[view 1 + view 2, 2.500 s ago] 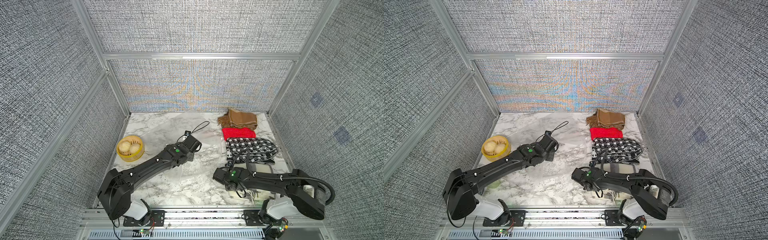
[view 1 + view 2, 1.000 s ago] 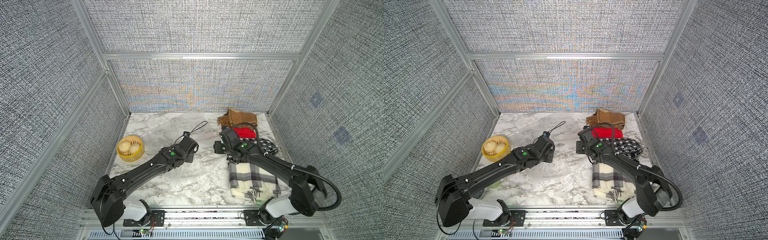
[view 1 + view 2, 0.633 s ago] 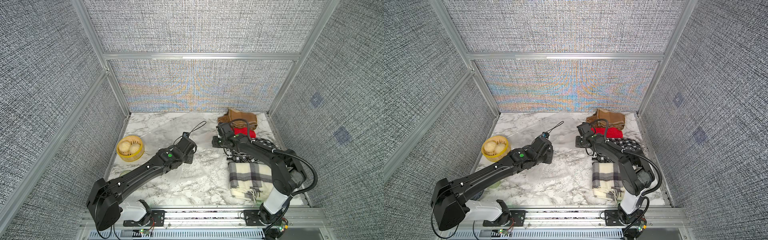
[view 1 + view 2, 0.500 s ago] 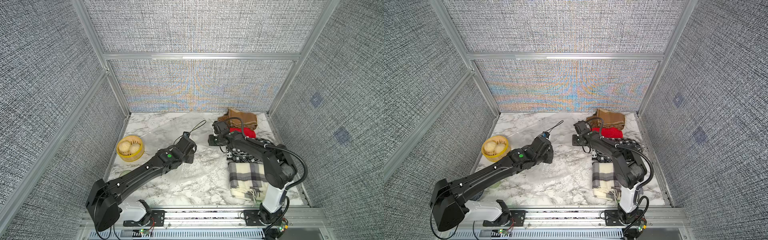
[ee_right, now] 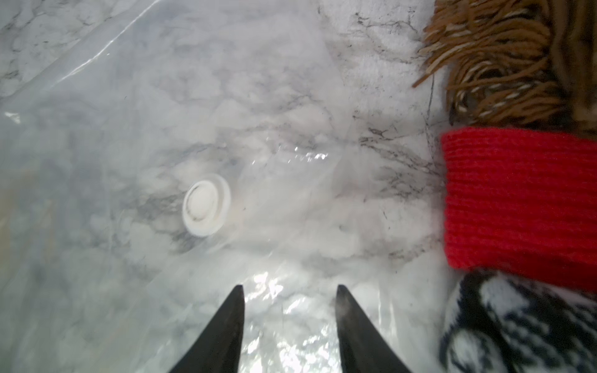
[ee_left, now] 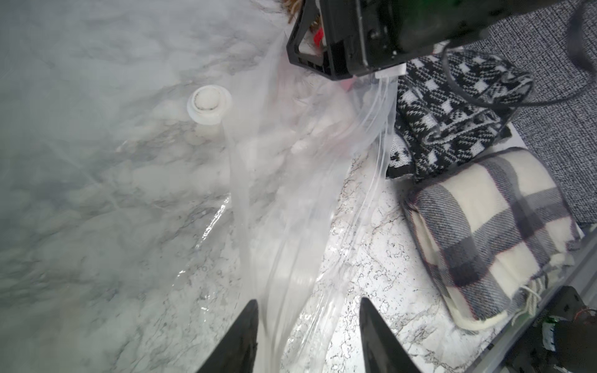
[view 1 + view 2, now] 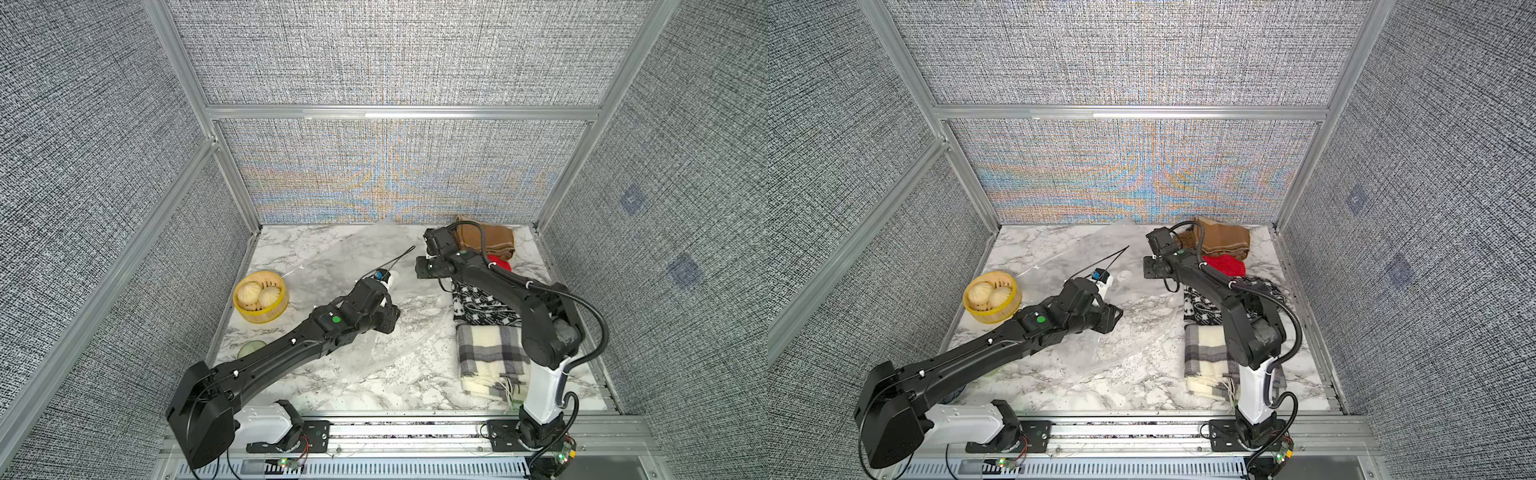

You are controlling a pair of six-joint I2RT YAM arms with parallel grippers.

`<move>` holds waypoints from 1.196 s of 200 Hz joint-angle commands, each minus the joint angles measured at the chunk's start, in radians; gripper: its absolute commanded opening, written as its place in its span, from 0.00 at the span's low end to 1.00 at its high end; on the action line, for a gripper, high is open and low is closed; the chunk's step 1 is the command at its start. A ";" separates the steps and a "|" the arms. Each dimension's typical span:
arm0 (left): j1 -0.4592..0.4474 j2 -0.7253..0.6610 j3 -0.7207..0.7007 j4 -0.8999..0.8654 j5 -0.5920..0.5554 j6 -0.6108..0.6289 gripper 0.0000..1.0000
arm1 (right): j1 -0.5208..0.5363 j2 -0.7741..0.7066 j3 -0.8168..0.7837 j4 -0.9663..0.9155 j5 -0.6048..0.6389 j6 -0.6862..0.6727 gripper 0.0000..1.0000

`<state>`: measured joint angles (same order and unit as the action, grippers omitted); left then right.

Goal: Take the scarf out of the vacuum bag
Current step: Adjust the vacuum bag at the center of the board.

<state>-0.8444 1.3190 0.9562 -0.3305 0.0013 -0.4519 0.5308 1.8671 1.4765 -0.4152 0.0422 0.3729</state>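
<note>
A clear vacuum bag (image 7: 340,257) is lying across the middle of the worktop (image 7: 415,390). The left gripper (image 6: 308,300) and right gripper (image 5: 290,287) are both hovering over it, spread apart. A checked scarf (image 7: 490,361) is lying just beside the bag.

In both top views the vacuum bag (image 7: 340,257) is so clear that its edge toward 6 o'clock is hard to trace. The right arm (image 7: 498,286) hides most of the red scarf (image 7: 500,262) at 1 o'clock on the worktop (image 7: 399,395). It also hides part of the black-and-white scarf (image 7: 478,307) and a corner of the plaid scarf (image 7: 486,357) at 4 o'clock. At 8 o'clock a green round thing (image 7: 251,347) lies half hidden under the left arm (image 7: 291,353), too small to name. The left wrist view cuts off all but the fingertips of the left end effector (image 6: 307,302). The bag film between them is smeared, so contact cannot be told. The right wrist view cuts off the brown fringed scarf (image 5: 491,58) and blurs the black-and-white one.
</note>
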 commanded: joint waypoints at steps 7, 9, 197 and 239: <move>-0.007 0.072 0.032 0.041 0.104 0.020 0.50 | 0.021 -0.102 -0.096 0.001 -0.122 0.043 0.52; -0.008 0.078 0.034 0.041 0.107 0.020 0.49 | 0.025 -0.111 -0.102 -0.001 -0.124 0.047 0.53; -0.168 0.531 0.311 -0.169 -0.026 0.068 0.49 | -0.198 -0.246 -0.350 0.101 -0.060 0.066 0.36; -0.168 0.592 0.438 -0.380 -0.209 -0.016 0.49 | -0.219 -0.109 -0.221 0.138 -0.167 0.026 0.13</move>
<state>-1.0122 1.8896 1.3300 -0.5591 -0.0685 -0.4118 0.3080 1.7046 1.1965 -0.3164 -0.0414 0.4332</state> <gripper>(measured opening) 0.490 0.165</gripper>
